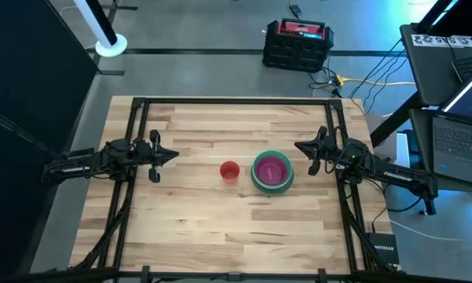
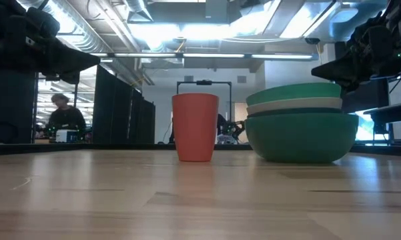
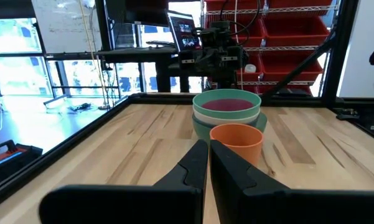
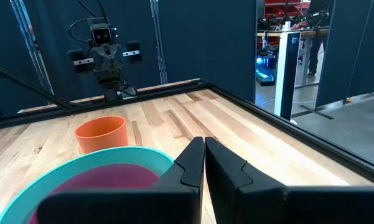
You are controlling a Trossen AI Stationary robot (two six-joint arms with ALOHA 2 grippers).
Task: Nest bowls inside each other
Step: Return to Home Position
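The bowls sat nested in one stack, pink innermost, a little toward the right edge from the middle of the surface. The cup stood upright just beside the stack on its left-edge side, not touching it. The left tool hung near the left edge and the right tool near the right edge, each with its fingers pressed together.

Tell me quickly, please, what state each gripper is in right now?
Left gripper: shut, empty, left of the orange cup.
Right gripper: shut, empty, right of the nested bowls.
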